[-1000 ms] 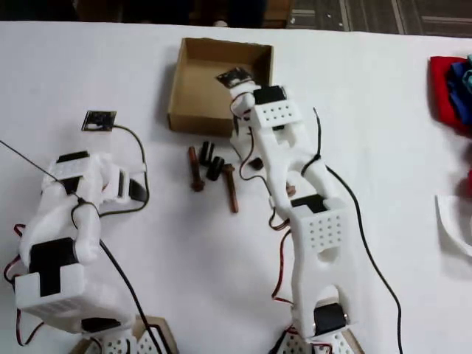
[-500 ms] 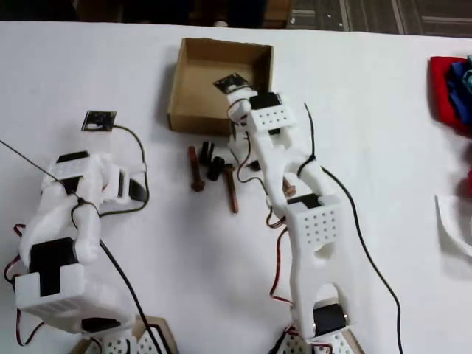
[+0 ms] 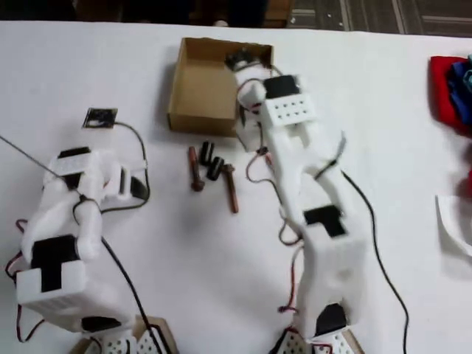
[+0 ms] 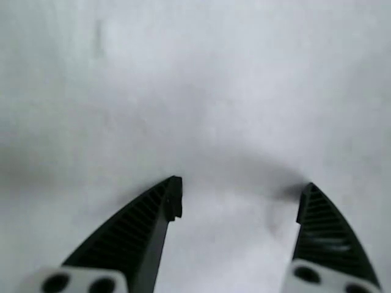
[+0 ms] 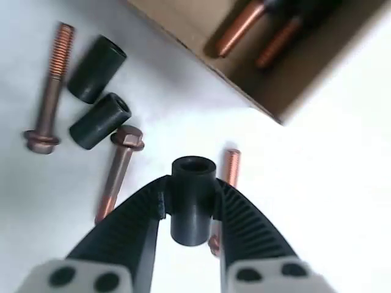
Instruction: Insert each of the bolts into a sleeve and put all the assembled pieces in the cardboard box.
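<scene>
A white table takes up nearly the whole high view, its far edge running straight across just below the top of the frame. Beyond that edge, at the upper right, lies a grey floor crossed by pale lines. At the upper middle a brown wooden piece of furniture shows in part, and the upper left of the strip is too dark to make out. At the right edge of the frame a red cloth lies bunched on the table with a blue cloth against it. Below them a white curved rim enters from the edge. The light is soft and even, and shadows on the tabletop are faint and blurred.
</scene>
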